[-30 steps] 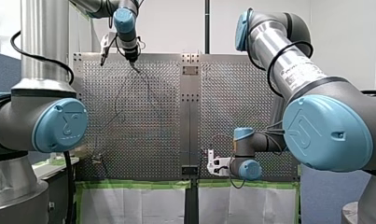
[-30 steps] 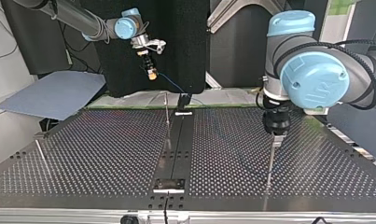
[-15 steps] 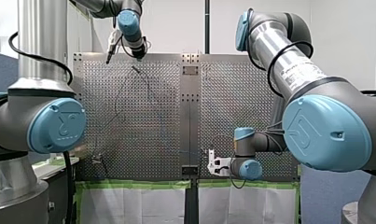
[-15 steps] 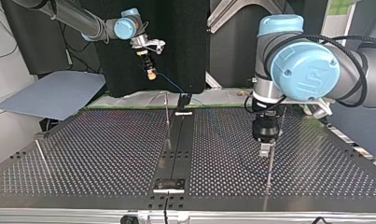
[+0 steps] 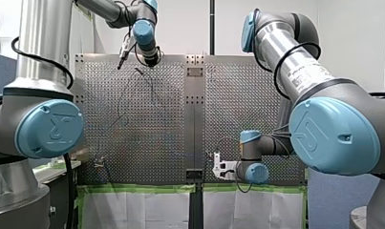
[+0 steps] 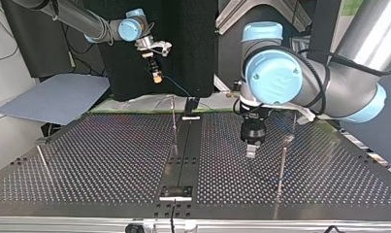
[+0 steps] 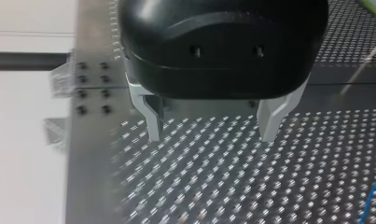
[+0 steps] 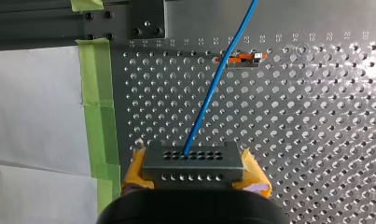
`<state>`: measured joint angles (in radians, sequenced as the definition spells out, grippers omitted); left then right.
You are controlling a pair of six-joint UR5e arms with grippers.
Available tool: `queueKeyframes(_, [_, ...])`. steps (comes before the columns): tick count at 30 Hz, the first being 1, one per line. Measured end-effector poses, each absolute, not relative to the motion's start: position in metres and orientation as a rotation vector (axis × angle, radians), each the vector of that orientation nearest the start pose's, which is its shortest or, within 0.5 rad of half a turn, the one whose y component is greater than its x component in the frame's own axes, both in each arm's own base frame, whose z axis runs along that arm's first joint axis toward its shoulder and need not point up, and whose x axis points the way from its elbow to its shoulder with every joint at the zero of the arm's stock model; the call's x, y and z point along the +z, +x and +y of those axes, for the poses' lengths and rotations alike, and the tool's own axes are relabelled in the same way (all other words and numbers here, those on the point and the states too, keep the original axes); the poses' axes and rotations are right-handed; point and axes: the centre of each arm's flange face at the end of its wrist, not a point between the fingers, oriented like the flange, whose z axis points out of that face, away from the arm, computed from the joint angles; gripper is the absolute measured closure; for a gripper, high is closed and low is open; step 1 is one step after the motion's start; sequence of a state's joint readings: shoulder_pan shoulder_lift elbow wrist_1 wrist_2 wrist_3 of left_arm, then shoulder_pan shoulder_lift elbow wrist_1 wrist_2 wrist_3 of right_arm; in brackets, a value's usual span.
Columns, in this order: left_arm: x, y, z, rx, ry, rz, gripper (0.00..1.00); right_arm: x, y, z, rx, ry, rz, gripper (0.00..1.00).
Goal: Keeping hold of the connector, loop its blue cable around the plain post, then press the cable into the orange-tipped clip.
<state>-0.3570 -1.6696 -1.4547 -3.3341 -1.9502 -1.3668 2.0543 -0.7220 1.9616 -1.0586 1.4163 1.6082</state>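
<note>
My right gripper [image 8: 192, 161], with yellow pads, is shut on a dark grey connector [image 8: 192, 167] that has rows of small holes. The blue cable [image 8: 213, 88] runs from the connector ahead over the perforated plate and passes just beside the orange-tipped clip [image 8: 239, 58]. In the top view this gripper [image 6: 157, 76] hangs above the table's far edge, with the cable [image 6: 178, 87] slanting down from it. My left gripper [image 7: 211, 130] is open over the plate with nothing between its metal fingers. It hovers [image 6: 250, 151] between a thin post [image 6: 173, 121] and another thin post [image 6: 282, 165].
The perforated table [image 6: 86, 160] has a dark centre strip [image 6: 183, 155]. A third thin rod [image 6: 42, 158] stands near the top view's left edge. Green tape [image 8: 99, 116] and white sheeting [image 8: 36, 107] border the plate beside my right gripper.
My left arm has swung toward the top view's left, from above the post at the right to a spot nearer the centre strip. My right arm holds still.
</note>
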Motion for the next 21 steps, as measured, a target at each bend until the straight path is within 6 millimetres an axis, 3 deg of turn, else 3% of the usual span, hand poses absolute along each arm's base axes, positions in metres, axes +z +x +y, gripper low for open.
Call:
queueKeyframes(4, [0.462,0.448,-0.280,0.268,0.242,1.733,0.01,-0.044,0.376,-0.396,1.572,1.818,-0.990,1.00])
queueKeyframes(11, [0.446,0.462,-0.279,0.371,0.248,1.738,0.01,-0.044,0.376,-0.396,1.578,1.818,-0.985,1.00])
queueKeyframes(21, [0.453,0.475,-0.265,0.465,0.158,1.713,0.01,-0.044,0.377,-0.396,1.579,1.821,-0.983,1.00])
